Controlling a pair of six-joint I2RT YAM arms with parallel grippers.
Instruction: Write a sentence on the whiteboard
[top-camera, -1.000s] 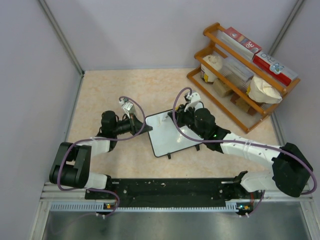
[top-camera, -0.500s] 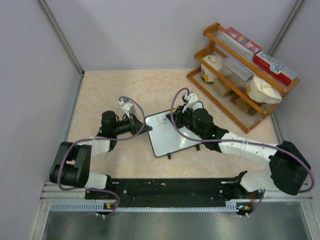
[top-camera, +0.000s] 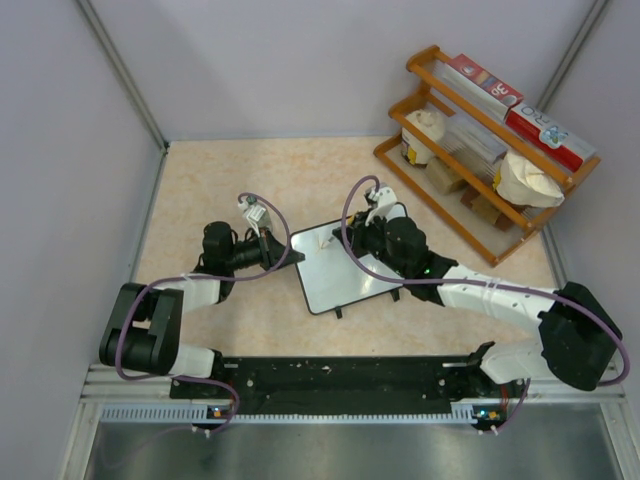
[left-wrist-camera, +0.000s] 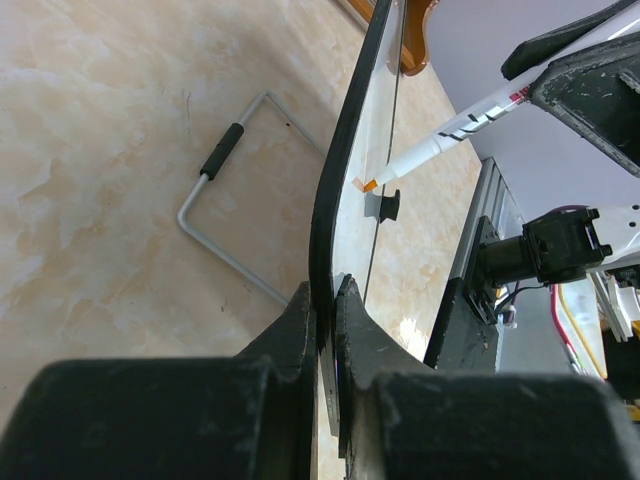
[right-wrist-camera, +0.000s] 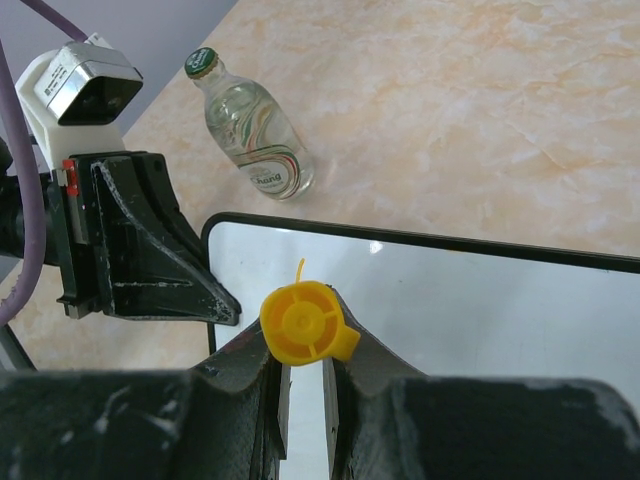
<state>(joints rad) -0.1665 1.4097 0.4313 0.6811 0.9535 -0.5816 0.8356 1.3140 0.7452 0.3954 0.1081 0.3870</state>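
top view: the board stands propped up at a slant on the table between the two arms, a little skewed. my left gripper is at its left edge. my right gripper is over its far end, with the marker pointing down at the far left part of the white face. a wooden rack stands well apart at the far right.

left wrist: i see the board edge-on, and the left gripper is clamped on its black frame, one finger on each side. the marker comes in from the right and its orange tip touches the white face. a wire loop lies on the table behind the board. the right gripper is dark at the upper right.

right wrist: the right gripper is closed on the marker, whose yellow end faces the camera between the fingers. below it is the board, with a short orange stroke near its left corner. the left gripper grips that edge. a clear bottle with a green cap is just past the corner.
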